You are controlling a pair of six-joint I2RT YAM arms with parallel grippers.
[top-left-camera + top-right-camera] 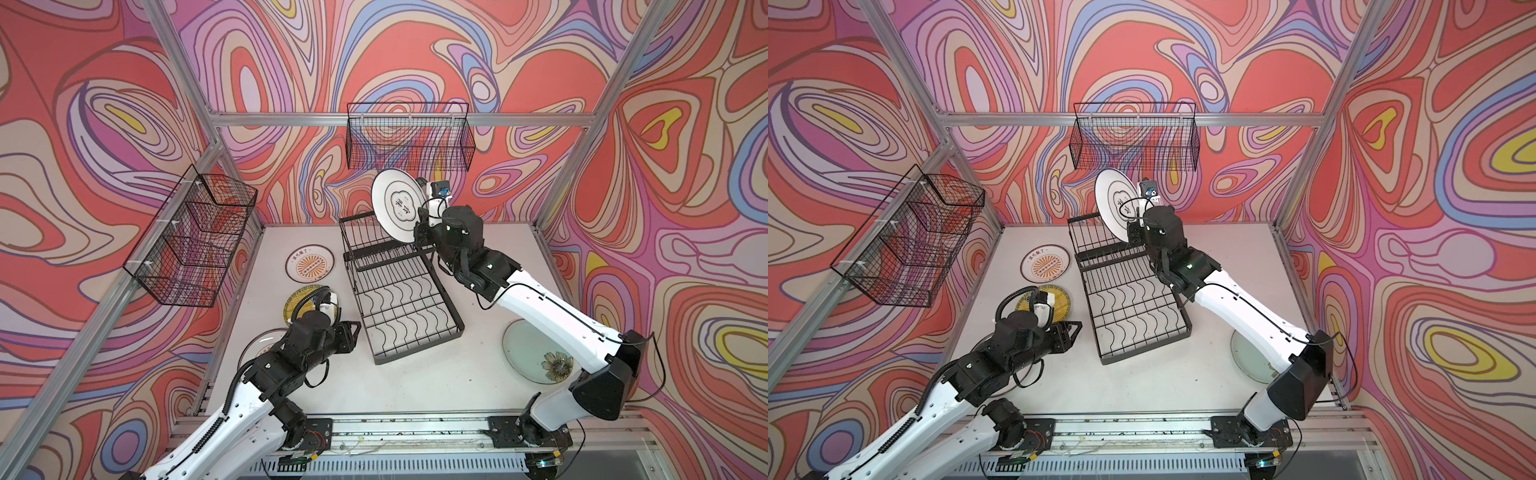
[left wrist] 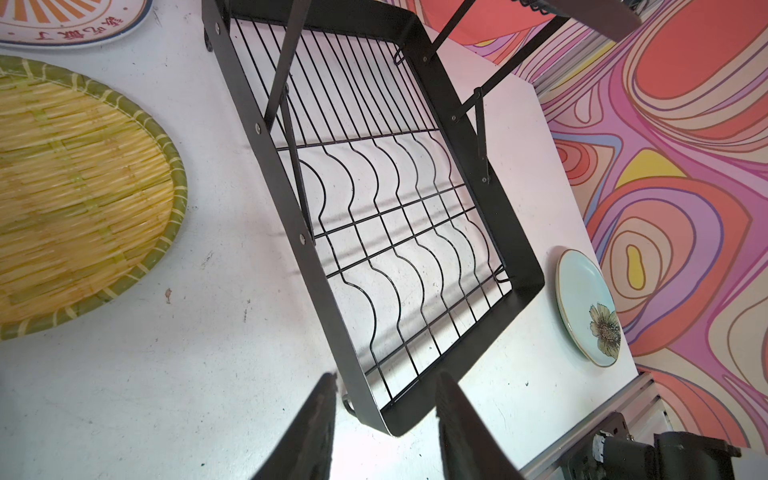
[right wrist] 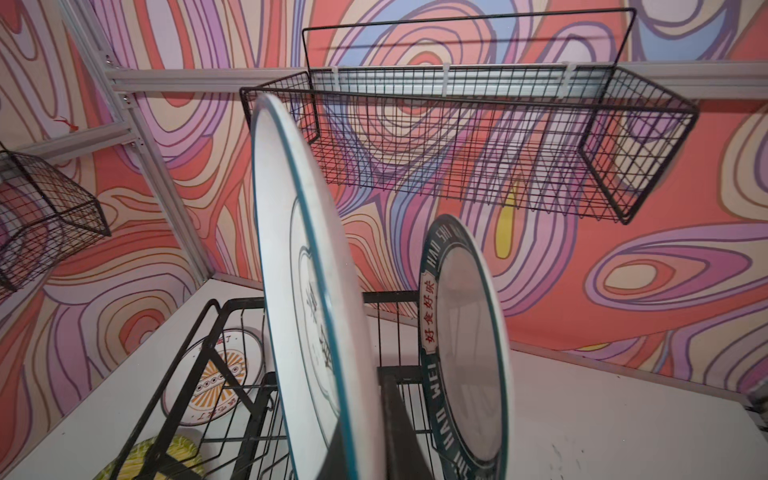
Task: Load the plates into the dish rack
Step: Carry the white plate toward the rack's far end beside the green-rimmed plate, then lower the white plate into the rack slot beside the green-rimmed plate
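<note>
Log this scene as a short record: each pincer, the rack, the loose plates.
Right pincer: shut on the cloud-outline plate, held on edge over the raised tier of the dish rack
Left pincer: open, empty, beside the rack's front corner
In rack: lettered-rim plate, standing
On table: sunburst plate, woven plate, floral plate, half-hidden plate

Sunburst plate: round white plate with orange sunburst point(image 1: 262, 343), beyond the left arm.
Floral plate: round pale green floral plate point(image 1: 525, 349), part-covered by the right arm in both top views.
Lettered plate: round dark-lettered-rim plate point(image 3: 461, 353), bottom cut off in the right wrist view.
Cloud plate: round white cloud-outline plate point(image 3: 299, 291), blurred there, lower rim out of frame.
</note>
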